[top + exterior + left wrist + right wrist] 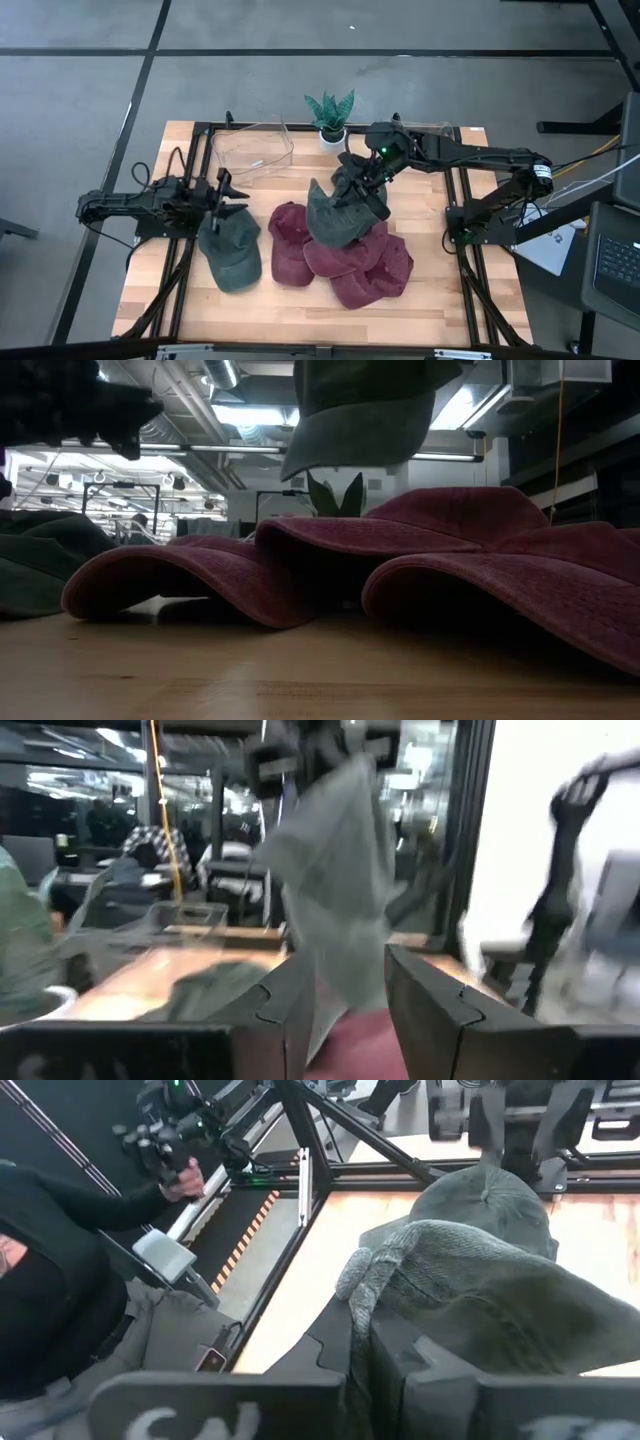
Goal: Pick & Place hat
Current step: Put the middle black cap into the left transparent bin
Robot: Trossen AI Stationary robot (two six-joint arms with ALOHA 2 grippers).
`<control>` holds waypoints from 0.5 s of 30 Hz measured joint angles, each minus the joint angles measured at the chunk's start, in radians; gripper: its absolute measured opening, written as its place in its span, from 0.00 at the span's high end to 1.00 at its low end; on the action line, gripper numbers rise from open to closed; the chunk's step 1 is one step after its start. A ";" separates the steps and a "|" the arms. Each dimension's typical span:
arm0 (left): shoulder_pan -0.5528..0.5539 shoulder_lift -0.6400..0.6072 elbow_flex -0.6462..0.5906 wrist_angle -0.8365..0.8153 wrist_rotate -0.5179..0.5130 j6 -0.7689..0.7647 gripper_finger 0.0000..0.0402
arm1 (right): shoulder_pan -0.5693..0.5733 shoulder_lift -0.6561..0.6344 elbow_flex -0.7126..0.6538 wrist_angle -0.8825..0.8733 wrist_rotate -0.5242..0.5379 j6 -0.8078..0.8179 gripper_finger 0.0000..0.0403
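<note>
Hat, grey-green [340, 215]: hanging off your right tool [362, 183], fingers clamped on its fabric, lifted above the bench [190, 290] and over the pile of maroon hats [355, 260]. In the low view its brim [350, 445] hangs clear above the maroon ones [450, 550]. In the right wrist view the cloth [470, 1280] is bunched between the dark fingers [330, 1350].

Second green hat [230, 250] lies flat on the bench's left side, just under your left tool [222, 200]. That tool stands partly open, a gap between its fingers [290, 1010], nothing in it.

Surface: light wood planks, black frame rails round the edge. A clear plastic bin [252, 150] sits at the far side, a small potted plant [330, 115] in a white pot just right of it. One maroon hat [290, 240] lies between the flat green hat and the heap.

Room: grey floor with dark seams around the bench. Low view shows ceiling ducts and strip lights [250, 415] beyond. In the right wrist view you can see a person in dark sleeves [60, 1210] beside the bench, a hand [188, 1180] on a black handle.
</note>
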 joint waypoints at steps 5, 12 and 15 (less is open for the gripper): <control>0.000 0.000 0.000 0.091 -0.006 -0.161 0.71 | 0.000 0.000 0.000 -0.011 0.000 -0.012 0.97; 0.000 0.001 0.000 0.134 -0.122 -0.128 0.71 | 0.000 0.000 0.000 -0.026 0.001 -0.023 0.97; -0.001 0.031 0.000 0.132 -0.123 -0.106 0.71 | 0.000 0.000 0.000 -0.034 0.002 -0.042 0.97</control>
